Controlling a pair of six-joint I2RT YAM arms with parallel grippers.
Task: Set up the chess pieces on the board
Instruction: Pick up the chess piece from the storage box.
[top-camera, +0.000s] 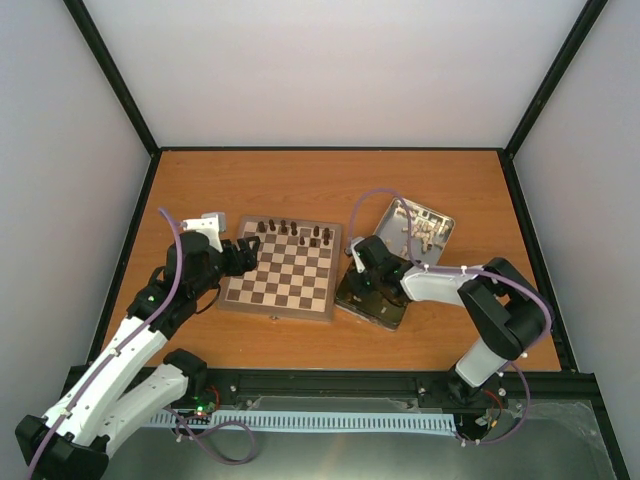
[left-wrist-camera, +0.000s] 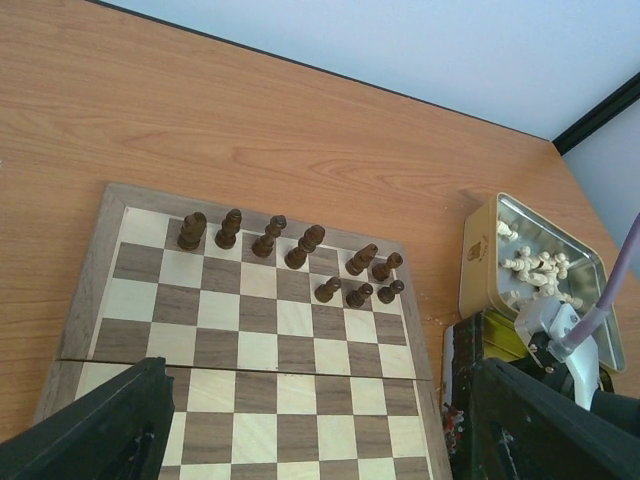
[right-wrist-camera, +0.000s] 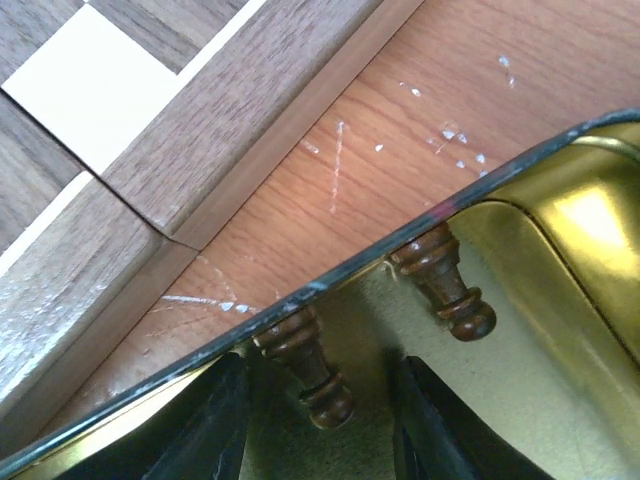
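The right claw (right-wrist-camera: 315, 430) is spread, not pinching, straddling one dark piece (right-wrist-camera: 310, 372) inside the gold-lined tin (right-wrist-camera: 400, 238). A thin strip of table (right-wrist-camera: 380, 130) separates its rim from the board (top-camera: 285, 280) at 9 o'clock. The left claw (left-wrist-camera: 320, 435) gapes over the board's 9 o'clock edge. The placed pieces (left-wrist-camera: 300, 245) line 12 o'clock.

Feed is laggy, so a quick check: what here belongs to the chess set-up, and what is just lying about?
Job: board; placed dark pieces; loose dark pieces in the gold-lined tin; white pieces in the second tin.
Lying about: those two tins themselves, mere containers.
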